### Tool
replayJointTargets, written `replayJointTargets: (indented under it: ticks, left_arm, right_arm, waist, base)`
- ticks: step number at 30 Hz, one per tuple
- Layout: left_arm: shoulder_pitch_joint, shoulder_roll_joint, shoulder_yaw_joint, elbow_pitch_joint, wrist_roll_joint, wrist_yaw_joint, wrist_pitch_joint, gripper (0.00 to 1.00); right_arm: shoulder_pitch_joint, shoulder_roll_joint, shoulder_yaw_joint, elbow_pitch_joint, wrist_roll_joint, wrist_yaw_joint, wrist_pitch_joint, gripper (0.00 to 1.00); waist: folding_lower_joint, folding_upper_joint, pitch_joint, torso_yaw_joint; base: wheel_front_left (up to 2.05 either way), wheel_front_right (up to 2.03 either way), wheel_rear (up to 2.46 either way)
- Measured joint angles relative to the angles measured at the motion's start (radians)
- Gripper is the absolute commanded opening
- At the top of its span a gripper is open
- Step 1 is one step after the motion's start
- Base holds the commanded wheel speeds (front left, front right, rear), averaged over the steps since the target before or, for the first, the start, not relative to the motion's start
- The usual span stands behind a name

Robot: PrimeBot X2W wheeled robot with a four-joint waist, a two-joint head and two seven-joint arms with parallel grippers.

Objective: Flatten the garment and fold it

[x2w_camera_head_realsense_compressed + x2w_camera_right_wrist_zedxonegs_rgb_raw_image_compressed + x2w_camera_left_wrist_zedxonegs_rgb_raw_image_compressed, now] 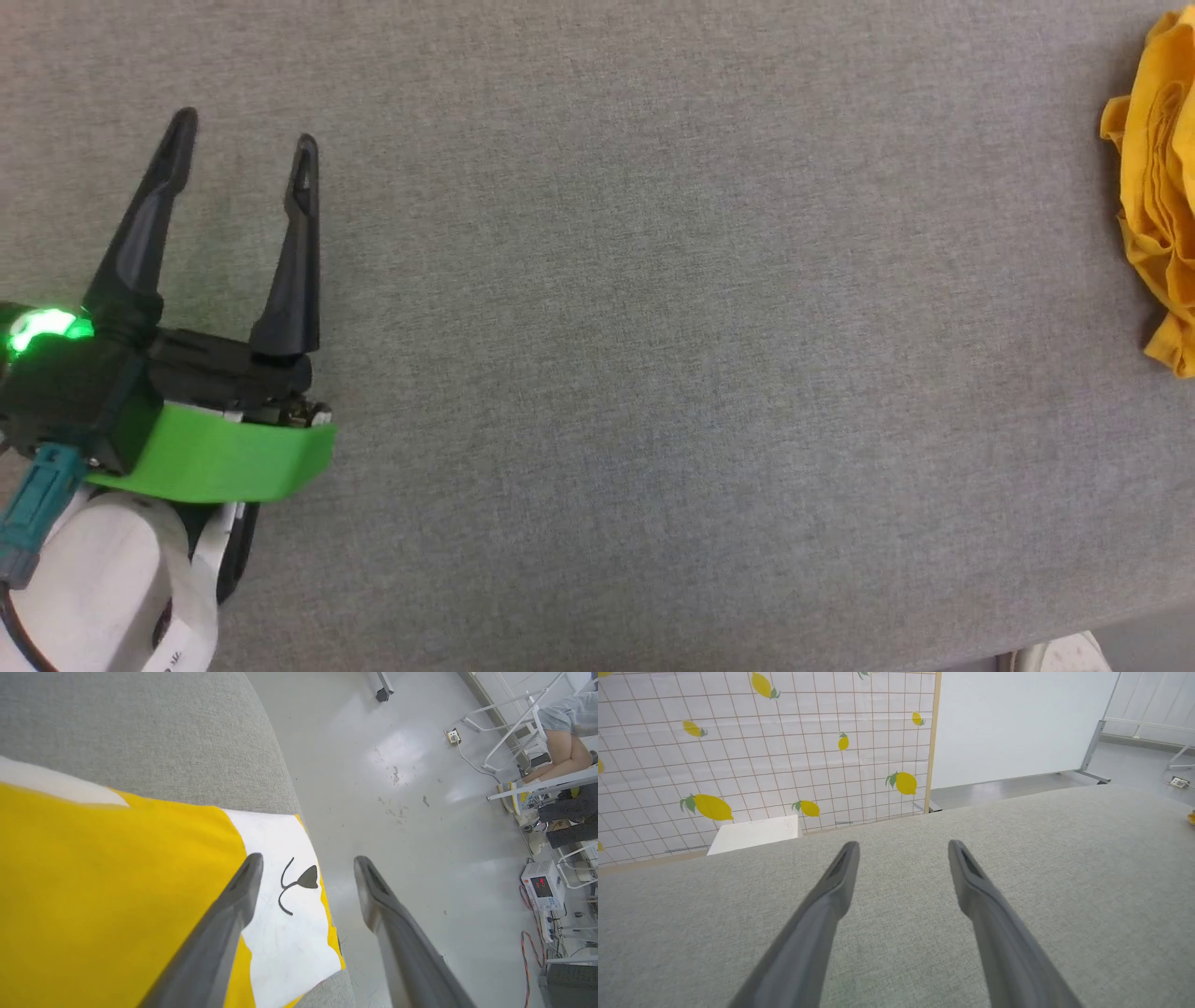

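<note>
Trouble, as we judge it, lies at the rim of the grey table. In our head view the garment sits crumpled at 3 o'clock, cut off by the frame, well apart from our left gripper, which hangs at 9 o'clock with its fingers spread and nothing between them. The left wrist view shows the same: left gripper wide apart over bare table. In the right wrist view our right gripper is also spread and holds nothing. One finger lies over the garment and the other out over the floor toward 3 o'clock. The yellow cloth reaches the very edge there, so a pull outward could drag it off the table. A pinch placed this far out may close on air or catch one loose layer only. Bunched folds could also come up together and resist flattening. As for writing, the white patch carries a black curl and a dark wedge, a drawn mark and not letters. A small box at 3 o'clock shows red digits too small to read, and we see no brand.
</note>
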Motion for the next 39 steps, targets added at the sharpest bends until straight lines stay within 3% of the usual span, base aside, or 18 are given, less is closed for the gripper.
replayJointTargets:
  ticks: [12,19,27,28,39]
  left_arm:
    - [0.061,-0.076,-0.011,0.099,-0.049,0.006,-0.076,1.0]
    - [0.15,-0.119,-0.011,0.16,-0.098,0.001,-0.099,1.0]
    - [0.209,-0.174,-0.009,0.218,-0.109,-0.014,-0.111,1.0]
    - [0.235,-0.191,-0.002,0.232,-0.116,-0.019,-0.111,1.0]
    - [0.341,-0.261,0.027,0.275,-0.125,-0.031,-0.116,1.0]
  right_arm:
    - [0.028,0.012,0.03,0.025,0.048,0.0,-0.089,1.0]
    - [0.167,0.153,0.119,-0.126,0.119,0.0,-0.108,1.0]
    - [0.326,0.31,0.227,-0.366,0.165,0.0,-0.102,1.0]
    - [0.385,0.349,0.245,-0.44,0.166,0.0,-0.123,1.0]
    - [0.644,0.424,0.218,-0.62,0.071,0.0,-0.262,1.0]
  waist:
    - [-0.0001,0.0,-0.124,0.027]
    - [-0.0002,0.0,-0.238,0.053]
    - [-0.0002,0.0,-0.372,0.09]
    - [-0.0002,0.0,-0.42,0.106]
    - [-0.0003,0.0,-0.545,0.187]
  base:
    - [0.0,0.0,0.0]
    - [0.0,0.0,0.0]
    - [0.0,0.0,0.0]
    - [0.0,0.0,0.0]
    - [0.0,0.0,0.0]
